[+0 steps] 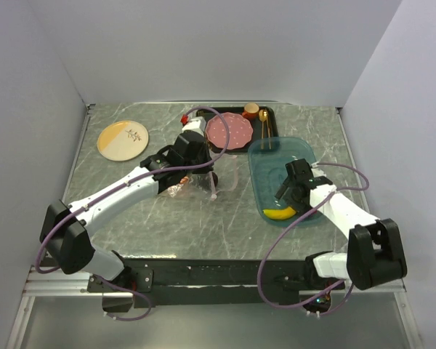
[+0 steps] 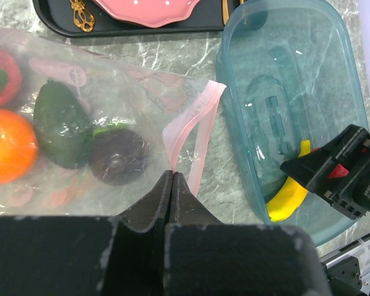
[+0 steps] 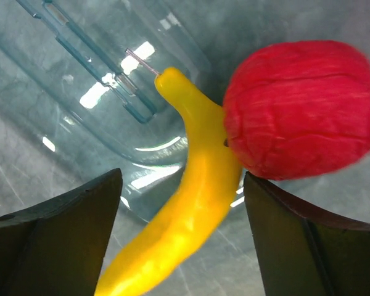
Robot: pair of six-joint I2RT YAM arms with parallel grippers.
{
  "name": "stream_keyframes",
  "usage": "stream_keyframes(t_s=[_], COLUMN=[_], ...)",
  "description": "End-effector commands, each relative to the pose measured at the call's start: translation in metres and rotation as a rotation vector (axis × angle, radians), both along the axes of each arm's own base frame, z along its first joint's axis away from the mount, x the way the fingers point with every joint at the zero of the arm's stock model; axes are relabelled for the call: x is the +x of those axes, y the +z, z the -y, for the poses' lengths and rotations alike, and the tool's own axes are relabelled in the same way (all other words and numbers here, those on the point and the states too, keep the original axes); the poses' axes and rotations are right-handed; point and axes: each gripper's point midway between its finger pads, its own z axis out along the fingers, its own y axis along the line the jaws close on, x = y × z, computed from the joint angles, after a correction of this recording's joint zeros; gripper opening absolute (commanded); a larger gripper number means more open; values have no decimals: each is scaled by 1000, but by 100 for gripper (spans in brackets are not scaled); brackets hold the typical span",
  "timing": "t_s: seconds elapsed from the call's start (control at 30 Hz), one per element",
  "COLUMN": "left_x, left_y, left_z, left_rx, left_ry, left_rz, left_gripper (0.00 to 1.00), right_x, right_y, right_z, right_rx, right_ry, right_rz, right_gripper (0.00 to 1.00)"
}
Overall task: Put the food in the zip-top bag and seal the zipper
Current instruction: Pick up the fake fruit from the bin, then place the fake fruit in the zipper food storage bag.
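The zip-top bag (image 2: 129,86) lies on the table and holds an orange (image 2: 9,147), a red piece (image 2: 1,77), a dark green piece (image 2: 60,123) and a dark purple piece (image 2: 118,155). My left gripper (image 2: 171,174) is shut on the bag's mouth edge beside the pink zipper strip (image 2: 194,126); it also shows in the top view (image 1: 198,174). My right gripper (image 3: 182,185) is open inside the blue tray (image 1: 258,171), its jaws either side of a yellow banana (image 3: 191,216). A red fruit (image 3: 302,108) touches the banana and the right finger. The banana also shows in the top view (image 1: 280,214).
A black tray (image 1: 272,120) at the back holds a pink dotted plate (image 1: 229,132), gold cutlery (image 1: 264,129) and an orange cup (image 1: 251,110). A cream and yellow plate (image 1: 122,139) lies at the back left. White walls surround the table.
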Motion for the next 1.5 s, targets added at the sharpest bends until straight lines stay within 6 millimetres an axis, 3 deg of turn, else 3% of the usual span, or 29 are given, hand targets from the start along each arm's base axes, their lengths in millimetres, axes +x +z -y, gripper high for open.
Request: stream_keyframes(t_s=[0.0, 0.07, 0.27, 0.37, 0.63, 0.77, 1.0, 1.1, 1.13, 1.17, 1.2, 1.23, 1.3, 1.4, 1.43, 1.47], left_x=[4, 4, 5, 4, 3, 4, 3, 1, 1, 1, 1, 1, 0, 0, 0, 0], left_y=[14, 15, 14, 12, 12, 14, 15, 15, 14, 15, 15, 15, 17, 20, 19, 19], left_z=[-3, -4, -4, -4, -4, -4, 0, 3, 4, 4, 4, 3, 4, 2, 2, 2], left_rx=[-30, -29, -26, -27, -18, -21, -34, -42, -43, -44, -46, -49, -57, -64, -59, -59], left_ry=[9, 8, 10, 10, 3, 6, -9, -24, -24, -25, -26, -20, -21, -13, -11, -9], left_rz=[46, 45, 41, 37, 35, 33, 27, 20, 15, 16, 15, 13, 19, 21, 19, 19], left_gripper=[1, 1, 1, 1, 1, 1, 1, 1, 1, 1, 1, 1, 1, 1, 1, 1], right_x=[12, 13, 19, 29, 49, 59, 73, 84, 89, 99, 99, 106, 118, 132, 132, 137], right_y=[-11, -13, -8, 5, 51, 86, 127, 136, 127, 140, 141, 131, 139, 131, 115, 119], right_z=[-9, -10, -11, -13, -21, -33, -62, -78, -75, -78, -93, -92, -110, -131, -136, -138], right_rx=[50, 55, 58, 63, 95, 157, 289, 308, 263, 242, 238, 194, 215, 221, 205, 198], right_ry=[-1, 0, 11, 28, 77, 137, 203, 200, 172, 163, 183, 150, 157, 136, 132, 119], right_rz=[26, 25, 59, 113, 274, 409, 560, 578, 545, 573, 570, 549, 575, 574, 525, 532], right_gripper=[85, 84, 62, 44, 44, 45, 47, 47, 47, 48, 48, 48, 48, 48, 47, 45])
